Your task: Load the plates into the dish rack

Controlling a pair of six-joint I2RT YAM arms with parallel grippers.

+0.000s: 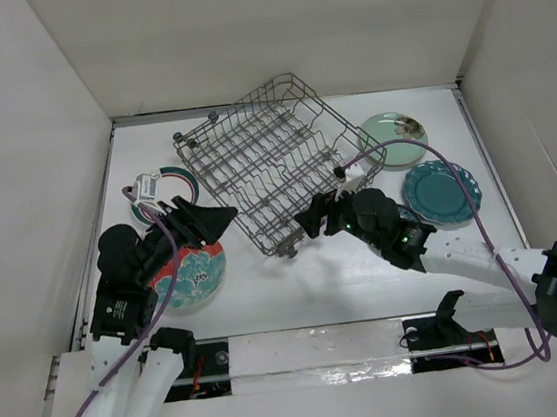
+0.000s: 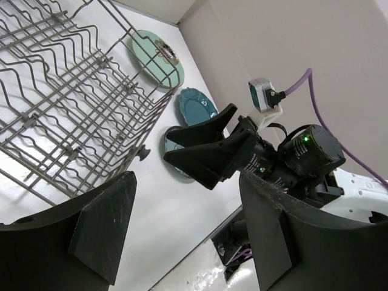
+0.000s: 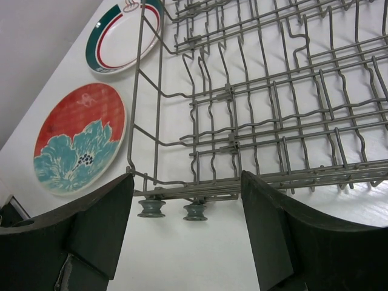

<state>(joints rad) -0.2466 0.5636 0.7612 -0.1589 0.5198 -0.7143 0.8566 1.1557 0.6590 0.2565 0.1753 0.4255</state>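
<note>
The grey wire dish rack [image 1: 273, 164] sits mid-table, tilted, with no plates in it. My left gripper [image 1: 216, 222] is open and empty, well above the red-and-teal floral plate [image 1: 194, 276] and left of the rack. My right gripper [image 1: 312, 217] is open and empty at the rack's near corner, facing its wheels [image 3: 151, 208]. The ring-pattern plate [image 1: 177, 183] lies at the far left. The mint plate [image 1: 392, 136] and the dark teal scalloped plate [image 1: 442, 193] lie right of the rack. The right wrist view shows the floral plate [image 3: 79, 139] and the rack [image 3: 260, 109].
White walls enclose the table on three sides. In the left wrist view the right gripper [image 2: 203, 159] stands in front of another plate rim [image 2: 171, 159] on the table. A purple cable [image 1: 462, 187] arches over the scalloped plate. A taped strip [image 1: 315, 350] runs along the near edge.
</note>
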